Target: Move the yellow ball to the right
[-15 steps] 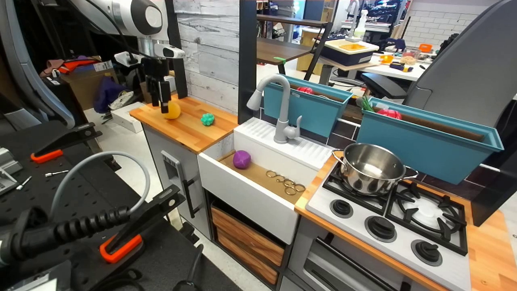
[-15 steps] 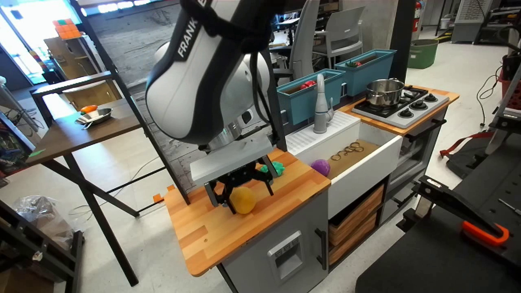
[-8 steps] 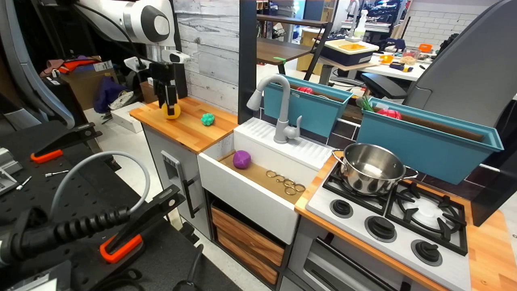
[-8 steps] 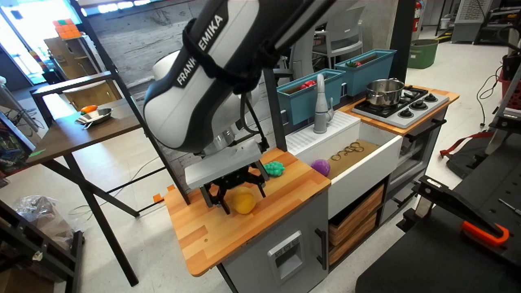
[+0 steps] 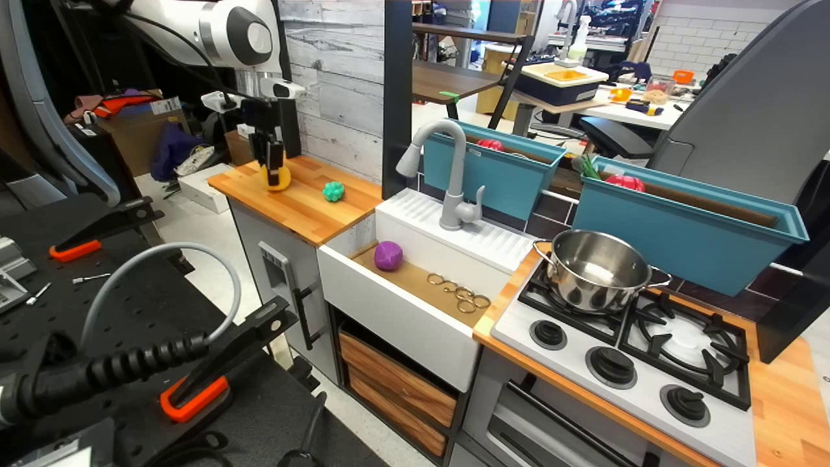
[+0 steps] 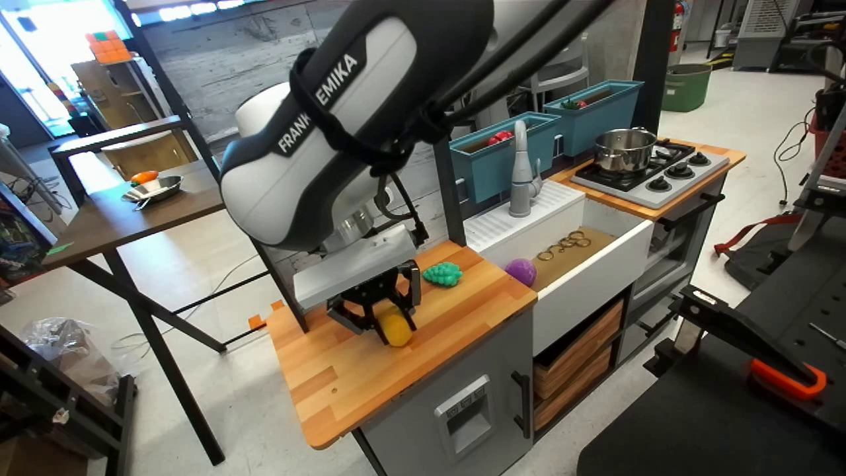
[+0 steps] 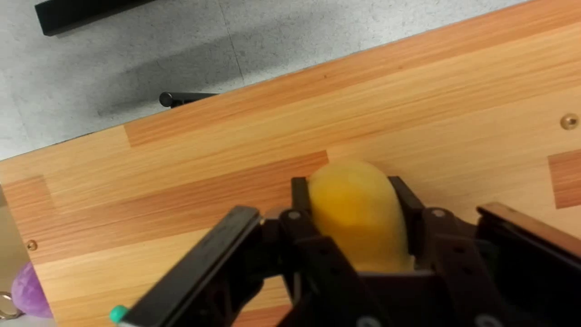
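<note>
The yellow ball (image 6: 396, 329) rests on the wooden counter (image 6: 344, 387), and its sides look squeezed narrower in the wrist view. My gripper (image 7: 348, 184) points down over it, one finger (image 7: 299, 195) against each side, shut on the ball. In an exterior view the near finger covers much of the yellow ball (image 5: 284, 178). Whether the ball has lifted off the wood at all, I cannot tell.
A bumpy green toy (image 6: 443, 274) lies on the same counter, close to the gripper. Beyond the counter's edge is the white sink (image 5: 395, 305) with a purple ball (image 5: 388, 256) and several rings. A grey faucet (image 5: 456, 175) rises behind it; a steel pot (image 5: 596, 269) sits on the stove.
My gripper came down around the yellow ball with its jaws wide, then the fingers drew together onto it. The ball has hardly shifted. The green toy and purple ball stayed put.
</note>
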Controlling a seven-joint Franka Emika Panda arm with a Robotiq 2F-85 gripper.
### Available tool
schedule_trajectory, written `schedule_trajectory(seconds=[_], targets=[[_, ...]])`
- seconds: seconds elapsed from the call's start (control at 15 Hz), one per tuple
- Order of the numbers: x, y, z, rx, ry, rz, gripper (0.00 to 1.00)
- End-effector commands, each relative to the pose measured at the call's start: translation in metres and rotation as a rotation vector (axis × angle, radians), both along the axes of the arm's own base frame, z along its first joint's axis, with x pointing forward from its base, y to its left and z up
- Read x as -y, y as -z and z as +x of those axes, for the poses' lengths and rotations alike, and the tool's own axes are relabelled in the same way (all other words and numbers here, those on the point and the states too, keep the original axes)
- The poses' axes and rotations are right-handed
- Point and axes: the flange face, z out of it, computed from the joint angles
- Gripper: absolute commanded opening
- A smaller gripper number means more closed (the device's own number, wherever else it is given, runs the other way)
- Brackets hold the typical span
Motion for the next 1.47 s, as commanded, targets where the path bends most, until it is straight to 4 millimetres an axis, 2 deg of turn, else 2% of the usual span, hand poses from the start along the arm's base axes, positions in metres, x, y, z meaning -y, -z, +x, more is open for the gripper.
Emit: schedule_trajectory(seconds=[0.0, 0.13, 0.2, 0.27, 0.4, 0.6, 0.73, 1.0, 1.4], targets=[[0.008, -0.009, 0.006, -0.014, 0.011, -0.039, 0.14], [0.012, -0.016, 0.01, -0.018, 0.015, -0.048, 0.04], [0.014, -0.021, 0.011, -0.02, 0.018, -0.047, 0.07], [0.015, -0.025, 0.013, -0.023, 0.021, -0.044, 0.04], [0.02, -0.03, 0.014, -0.034, 0.039, -0.05, 0.06], [0.039, -0.032, 0.02, -0.053, 0.092, -0.066, 0.06], [0.057, -0.028, 0.024, -0.076, 0.151, -0.085, 0.06], [0.093, -0.008, 0.022, -0.149, 0.239, -0.127, 0.06], [0.115, 0.016, 0.01, -0.234, 0.266, -0.166, 0.06]])
